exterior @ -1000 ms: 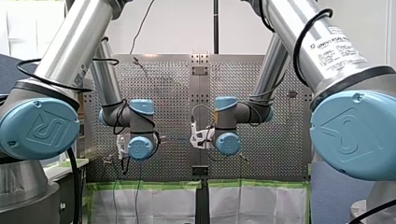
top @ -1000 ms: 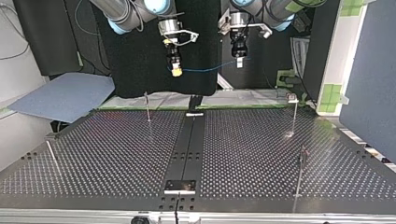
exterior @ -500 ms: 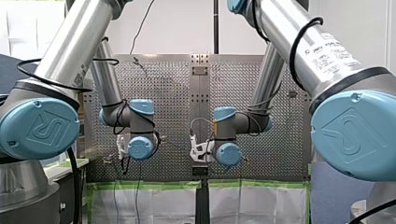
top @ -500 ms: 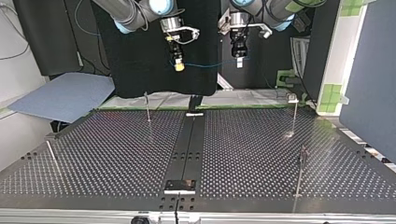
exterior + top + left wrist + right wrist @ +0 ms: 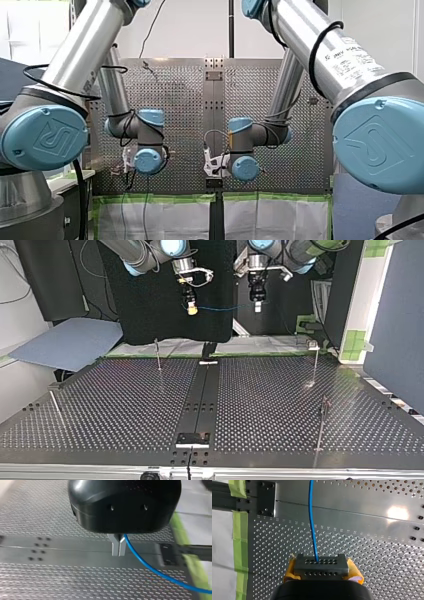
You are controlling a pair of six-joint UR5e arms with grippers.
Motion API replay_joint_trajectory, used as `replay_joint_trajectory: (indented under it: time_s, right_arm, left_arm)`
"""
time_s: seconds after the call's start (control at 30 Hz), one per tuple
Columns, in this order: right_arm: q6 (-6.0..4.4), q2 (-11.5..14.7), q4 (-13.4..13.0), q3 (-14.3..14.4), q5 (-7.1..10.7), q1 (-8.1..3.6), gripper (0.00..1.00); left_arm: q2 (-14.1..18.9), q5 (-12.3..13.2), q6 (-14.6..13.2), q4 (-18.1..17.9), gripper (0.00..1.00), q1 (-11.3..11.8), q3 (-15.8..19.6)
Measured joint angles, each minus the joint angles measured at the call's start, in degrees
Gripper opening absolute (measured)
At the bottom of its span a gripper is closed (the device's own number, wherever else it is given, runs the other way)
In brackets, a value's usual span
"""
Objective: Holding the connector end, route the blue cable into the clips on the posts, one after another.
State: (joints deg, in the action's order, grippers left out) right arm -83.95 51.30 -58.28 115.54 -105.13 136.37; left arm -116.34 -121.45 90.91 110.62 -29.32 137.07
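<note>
Up in the top view's upper middle, well above the counter [image 5: 125, 400] and its clip posts [image 5: 158, 354], the right tool [image 5: 191, 311] clamps the dark connector [image 5: 321, 566] while the left tool [image 5: 257, 307] pinches the blue cable [image 5: 225, 309], seemingly to stretch it taut for routing.

Black drape [image 5: 145, 300], white wall [image 5: 190, 30]

The perforated table [image 5: 374, 555] is recorded as satin bare metal. The blue cable [image 5: 312, 517] is sheathed in smooth glossy plastic; the connector [image 5: 322, 567] is matt and dark. On my left gripper [image 5: 119, 555], a glossy black housing and bare metal fingers [image 5: 115, 548] are noted.
</note>
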Motion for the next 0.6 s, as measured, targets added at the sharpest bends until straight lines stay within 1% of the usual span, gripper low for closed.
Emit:
replay_joint_trajectory:
  time_s: [0.07, 0.2, 0.6]
  right_arm:
    - [0.00, 0.0, 0.0, 0.0, 0.00, 0.00, 0.00]
    - [0.00, 0.0, 0.0, 0.0, 0.00, 0.00, 0.00]
    - [0.00, 0.0, 0.0, 0.0, 0.00, 0.00, 0.00]
  left_arm:
    - [-0.7, 0.3, -0.7, 1.1, 0.00, 0.4, 0.0]
    - [-1.2, 0.5, -1.2, 2.1, 0.00, 0.6, 0.0]
    - [-1.3, 0.6, -1.4, 2.4, 0.00, 0.6, 0.0]
